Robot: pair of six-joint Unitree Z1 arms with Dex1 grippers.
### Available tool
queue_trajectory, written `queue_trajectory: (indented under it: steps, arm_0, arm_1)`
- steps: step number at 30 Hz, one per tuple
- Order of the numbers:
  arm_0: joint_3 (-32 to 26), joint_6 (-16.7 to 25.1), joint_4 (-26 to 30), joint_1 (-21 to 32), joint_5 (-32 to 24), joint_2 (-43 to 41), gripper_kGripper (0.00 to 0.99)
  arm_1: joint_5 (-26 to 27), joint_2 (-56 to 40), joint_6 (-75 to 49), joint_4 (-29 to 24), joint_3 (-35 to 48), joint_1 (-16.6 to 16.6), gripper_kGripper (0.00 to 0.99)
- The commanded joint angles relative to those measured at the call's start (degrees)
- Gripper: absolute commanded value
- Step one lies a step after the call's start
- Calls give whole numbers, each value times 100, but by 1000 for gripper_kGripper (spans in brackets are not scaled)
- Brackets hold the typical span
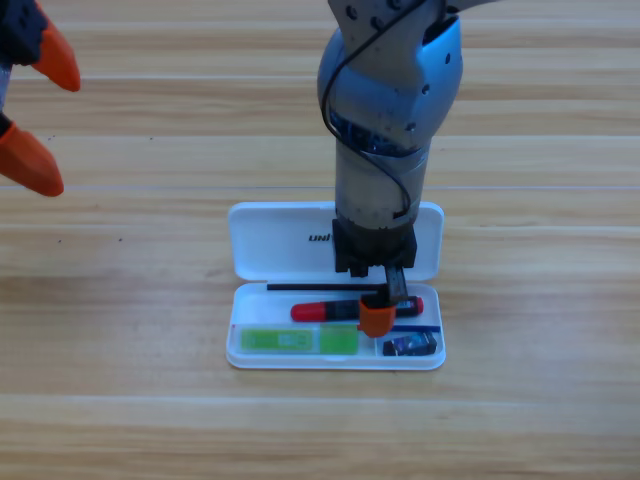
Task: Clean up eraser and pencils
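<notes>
High view: eraser [410, 346], highlighter [300, 340], marker [325, 311] all in the case [250, 240]; right claw [378, 312] pinching the marker, left claw [35, 110] spread; release and lid remain.

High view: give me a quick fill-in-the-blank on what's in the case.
1. The right gripper reaches into the white ____.
2. The green highlighter lies in the case, ____ of the eraser.
3. The marker has a ____ cap.
4. The left gripper waits at the picture's ____ edge.

Missing: case; left; red; left
</notes>
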Motion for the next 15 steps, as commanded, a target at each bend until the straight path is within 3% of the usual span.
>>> queue_trajectory:
  steps: [1,5,11,15]
  arm_0:
    - [135,78,-14,123,-23,-70,990]
    - [91,70,-23,123,-23,-61,990]
    - [21,78,-58,202,-15,1,990]
    - [-146,193,-76,466,-85,159,990]
  arm_1:
    - [116,-478,88,199,253,305,861]
    - [336,-1076,149,348,473,481,867]
    - [977,-2219,264,357,1167,666,951]
    - [1162,-2887,650,138,1440,683,990]
